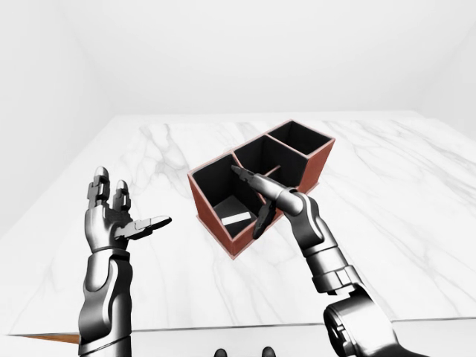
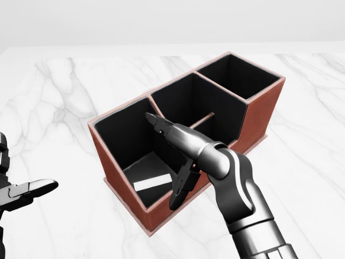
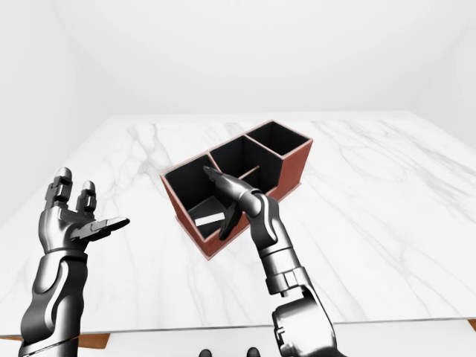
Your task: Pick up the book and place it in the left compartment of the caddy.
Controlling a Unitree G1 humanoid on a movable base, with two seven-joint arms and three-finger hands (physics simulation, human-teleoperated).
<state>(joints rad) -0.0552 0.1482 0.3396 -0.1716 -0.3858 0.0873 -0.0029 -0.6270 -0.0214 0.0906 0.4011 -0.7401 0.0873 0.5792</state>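
Note:
The brown caddy [image 2: 259, 116] with black compartments stands on the marble table. The dark book [image 2: 148, 170] with a white label lies at the bottom of the left compartment. My right hand [image 2: 171, 156] hovers open over the rim of that compartment, fingers spread, holding nothing. My left hand [image 1: 123, 216] is open and raised to the left of the caddy, well apart from it.
The white marble table [image 1: 387, 193] stretches around the caddy. Its near edge runs along the bottom of the left-eye view. White walls rise behind.

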